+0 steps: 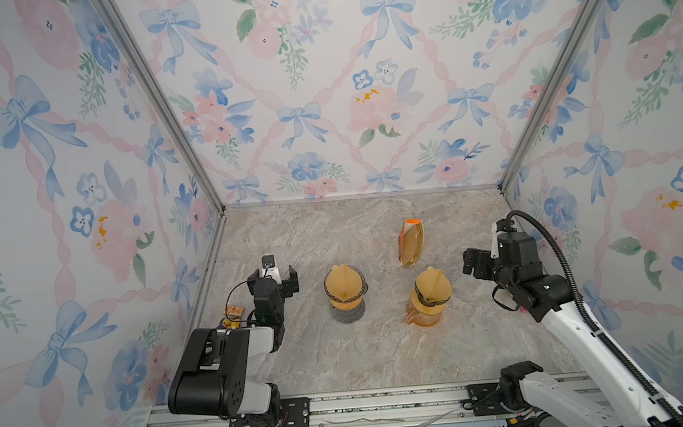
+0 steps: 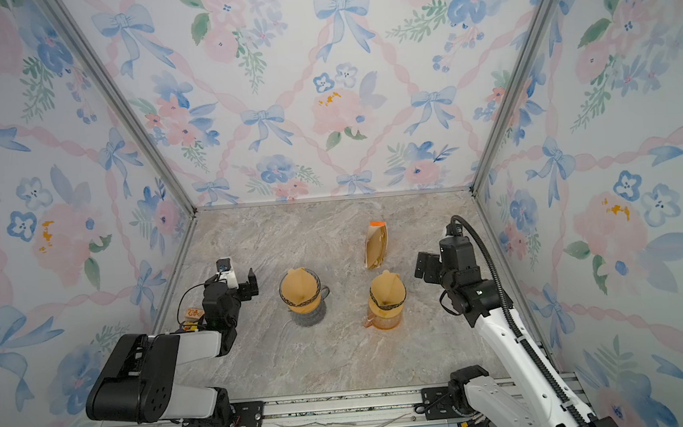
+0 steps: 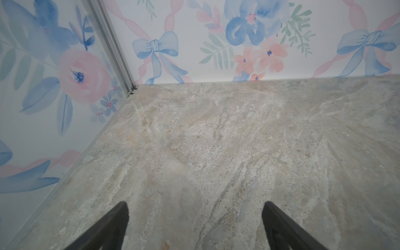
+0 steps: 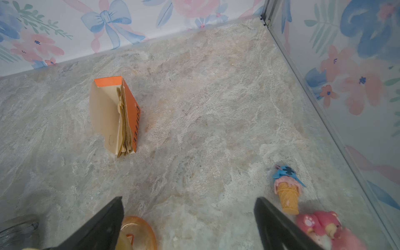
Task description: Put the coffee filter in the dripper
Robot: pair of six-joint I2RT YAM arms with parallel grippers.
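Left gripper (image 3: 194,204): jaws apart, empty, near left wall (image 3: 43,97) | right gripper (image 4: 188,199): jaws apart, empty, facing filter box (image 4: 114,116) | coffee filter (image 1: 344,285): seated in clear dripper (image 1: 349,312), mid-table | second filter (image 1: 433,284): in orange dripper (image 1: 423,318), to its right

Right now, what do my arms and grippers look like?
Left arm and right arm: white links, black joints. Left gripper and right gripper: black, tapered fingers. Ribbed black conduit along the right arm; thin black wire at the left wrist.
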